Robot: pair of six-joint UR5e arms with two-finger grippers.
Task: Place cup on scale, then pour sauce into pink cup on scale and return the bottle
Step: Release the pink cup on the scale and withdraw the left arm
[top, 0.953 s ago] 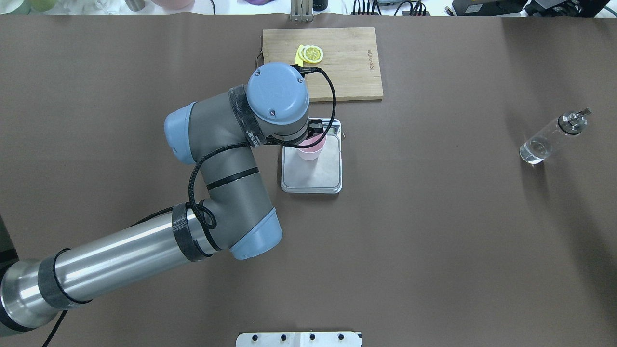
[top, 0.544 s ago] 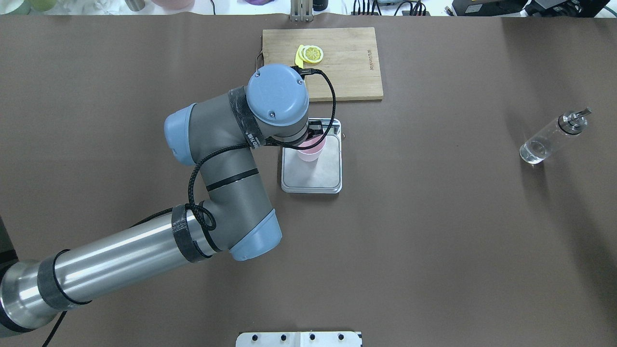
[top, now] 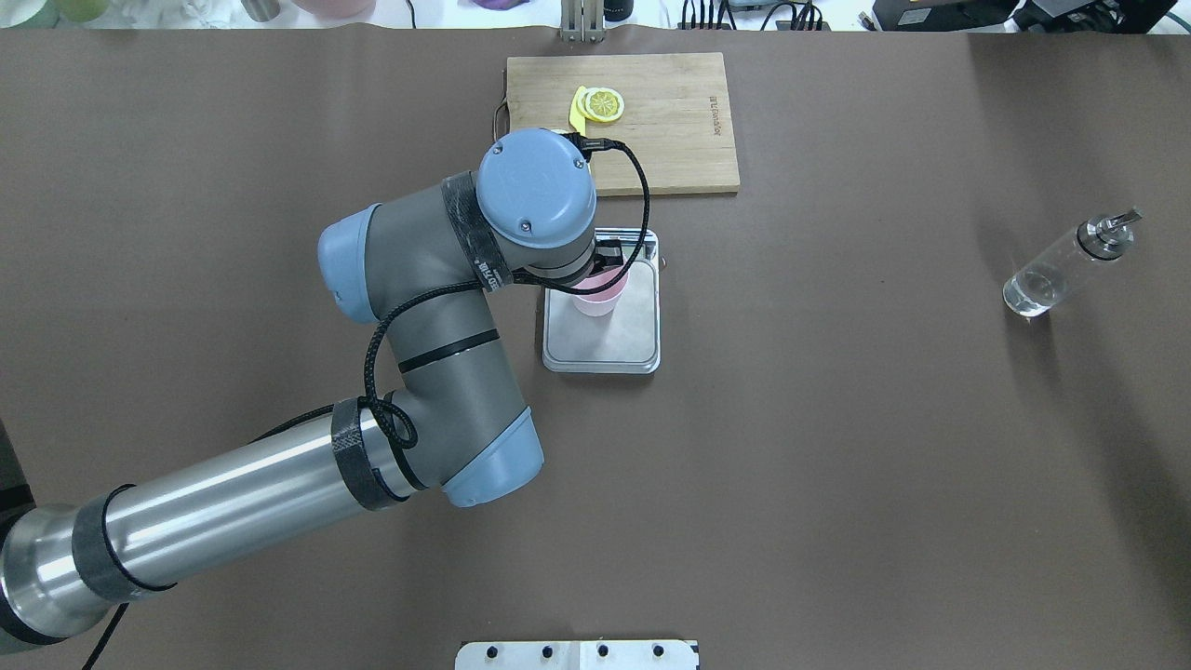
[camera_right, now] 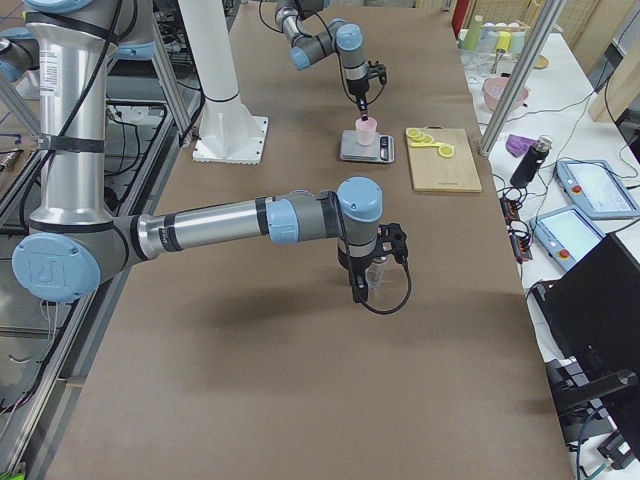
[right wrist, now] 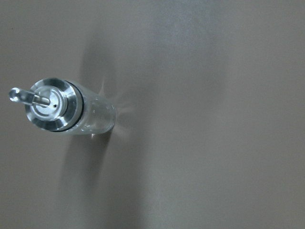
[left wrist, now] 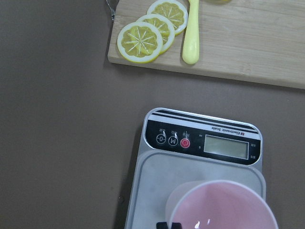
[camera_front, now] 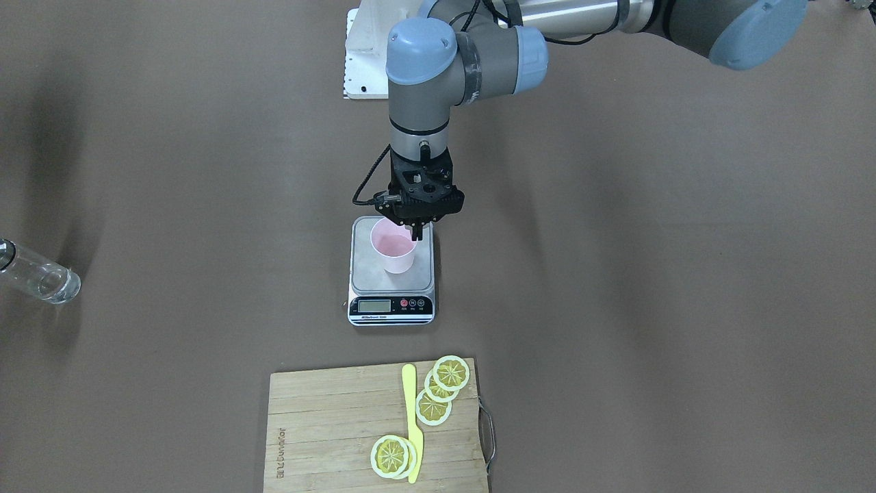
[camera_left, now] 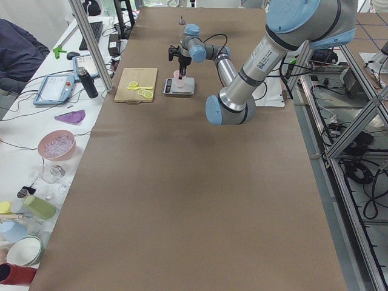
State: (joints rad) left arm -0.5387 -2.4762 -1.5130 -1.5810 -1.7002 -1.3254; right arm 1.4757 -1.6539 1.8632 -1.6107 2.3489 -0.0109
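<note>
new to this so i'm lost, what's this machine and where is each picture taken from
These are two robot arms at a brown table, each ending in a two-finger gripper. Two cameras look from above, one from behind the robot and one facing it; two look from the table's ends; one rides on each wrist. On the table: a kitchen scale, a wooden board with lemon slices, and a clear bottle. The left gripper pinches the rim of a pink cup standing on the scale. The right wrist camera looks down on the bottle.

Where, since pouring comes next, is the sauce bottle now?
The bottle stands upright on the bare table at the overhead view's far right, the robot's right side, well apart from the scale and the cutting board.
</note>
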